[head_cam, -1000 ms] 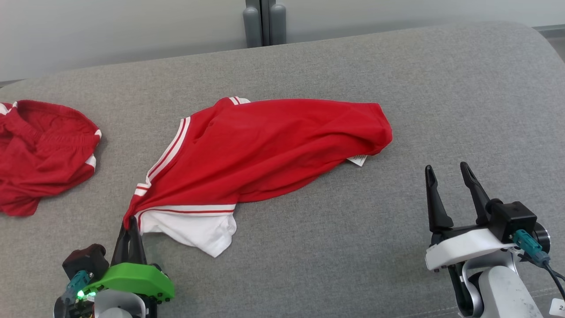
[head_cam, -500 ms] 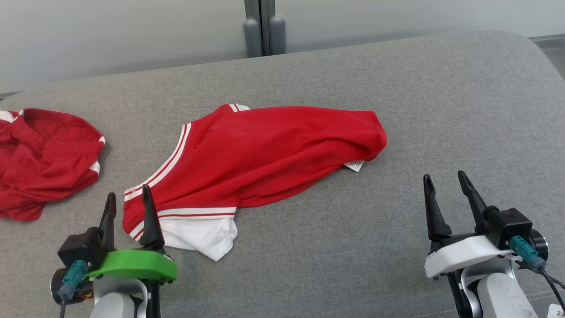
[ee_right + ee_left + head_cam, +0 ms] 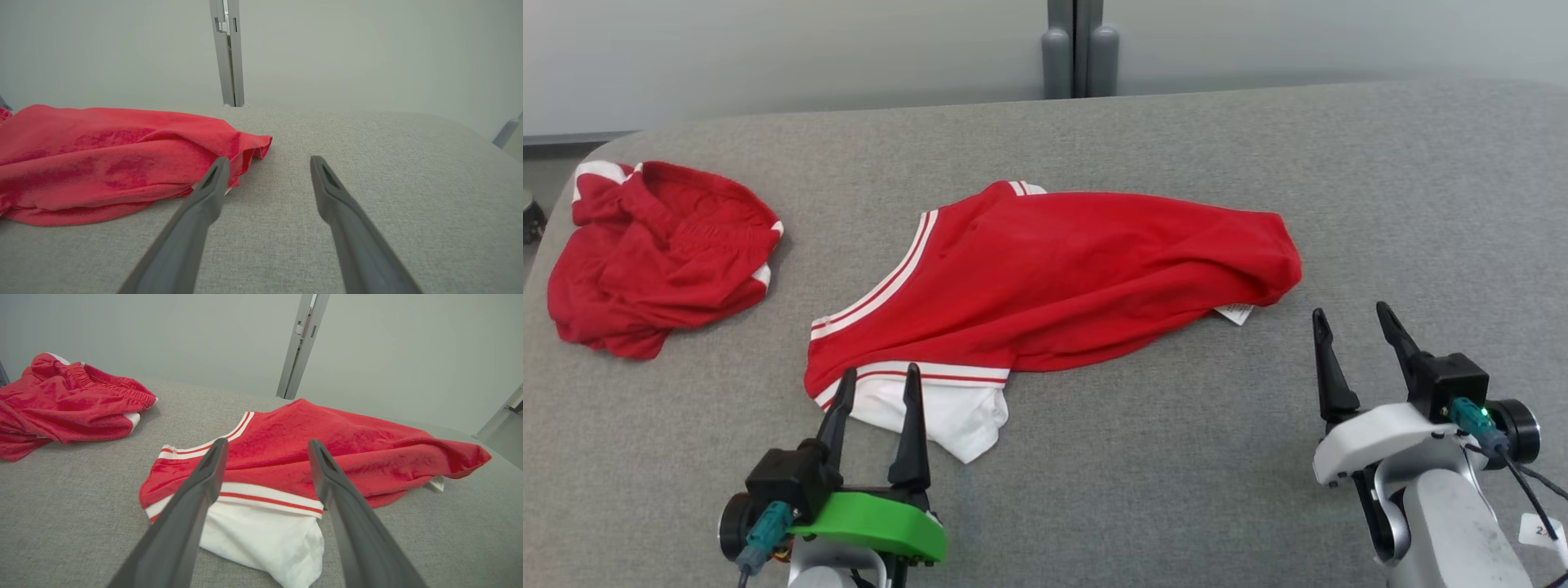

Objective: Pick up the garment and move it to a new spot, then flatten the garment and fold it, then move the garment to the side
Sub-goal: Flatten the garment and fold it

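No legible text anywhere

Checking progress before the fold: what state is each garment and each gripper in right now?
red jersey: lying rumpled on the grey cushion, not flattened, not folded, not held.
red shorts: bunched in a heap at the far left.
left gripper: open, empty, at the jersey's white corner.
right gripper: open, empty, apart from the jersey.

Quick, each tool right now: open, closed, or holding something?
Left tool: open, holding nothing, poised at the near edge of the garment.
Right tool: open, holding nothing, apart from the garment.
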Controlling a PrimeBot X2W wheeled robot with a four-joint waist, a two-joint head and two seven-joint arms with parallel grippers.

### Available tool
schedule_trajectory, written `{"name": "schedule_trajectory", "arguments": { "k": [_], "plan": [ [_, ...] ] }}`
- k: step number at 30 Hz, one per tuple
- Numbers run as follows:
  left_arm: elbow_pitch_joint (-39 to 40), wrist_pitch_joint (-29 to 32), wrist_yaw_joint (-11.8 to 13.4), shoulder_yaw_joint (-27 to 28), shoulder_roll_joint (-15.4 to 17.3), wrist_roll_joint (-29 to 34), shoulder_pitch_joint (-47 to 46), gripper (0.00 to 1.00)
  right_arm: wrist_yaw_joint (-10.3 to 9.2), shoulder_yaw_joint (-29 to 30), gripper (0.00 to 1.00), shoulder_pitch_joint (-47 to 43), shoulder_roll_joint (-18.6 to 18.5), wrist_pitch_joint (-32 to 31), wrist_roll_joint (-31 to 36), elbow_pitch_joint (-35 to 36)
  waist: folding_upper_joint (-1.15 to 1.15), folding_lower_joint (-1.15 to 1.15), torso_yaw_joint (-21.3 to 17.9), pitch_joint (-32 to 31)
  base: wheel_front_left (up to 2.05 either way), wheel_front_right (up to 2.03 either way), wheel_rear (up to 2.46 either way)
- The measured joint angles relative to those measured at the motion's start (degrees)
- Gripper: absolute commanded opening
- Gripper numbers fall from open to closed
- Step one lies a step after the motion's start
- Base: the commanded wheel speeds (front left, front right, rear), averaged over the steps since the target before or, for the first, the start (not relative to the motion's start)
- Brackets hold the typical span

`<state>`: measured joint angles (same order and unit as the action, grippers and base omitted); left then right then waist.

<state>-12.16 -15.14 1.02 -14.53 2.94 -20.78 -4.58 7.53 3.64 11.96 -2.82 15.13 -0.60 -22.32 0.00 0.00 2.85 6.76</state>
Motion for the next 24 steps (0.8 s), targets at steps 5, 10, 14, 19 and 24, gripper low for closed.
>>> {"name": "schedule_trajectory", "arguments": {
  "k": [5, 10, 14, 19, 24],
  "plan": [
    [0.1, 0.0, 0.8, -3.6, -0.1, -1.3, -0.5, 1.00, 0.00, 1.3, 1.00, 7.2, 0.0, 0.0, 2.9, -8.7, 0.00, 0.00, 3.5, 1.7, 0.00, 0.00, 0.00],
    [0.6, 0.0, 1.9, -4.8, -0.1, -2.3, -1.6, 1.00, 0.00, 3.6, 1.00, 13.0, -0.2, 0.0, 4.6, -19.0, 0.00, 0.00, 7.1, 3.6, 0.00, 0.00, 0.00],
    [0.6, 0.0, 2.4, -5.0, -0.1, -2.9, -1.7, 1.00, 0.00, 5.7, 0.00, 15.8, -0.3, 0.0, 5.4, -23.1, 0.00, 0.00, 9.4, 5.1, 0.00, 0.00, 0.00],
    [0.7, 0.0, 2.8, -4.9, -0.1, -3.4, -1.7, 1.00, 0.00, 5.2, 0.00, 17.8, -0.3, 0.0, 5.7, -17.1, 0.00, 0.00, 10.3, 6.2, 0.00, 0.00, 0.00],
    [0.9, 0.0, 3.1, -4.7, -0.1, -3.8, -1.5, 1.00, 0.00, 1.7, 0.00, 17.3, -0.1, 0.0, 3.7, -6.2, 0.00, 0.00, 9.1, 5.5, 0.00, 0.00, 0.00]
  ]
}}
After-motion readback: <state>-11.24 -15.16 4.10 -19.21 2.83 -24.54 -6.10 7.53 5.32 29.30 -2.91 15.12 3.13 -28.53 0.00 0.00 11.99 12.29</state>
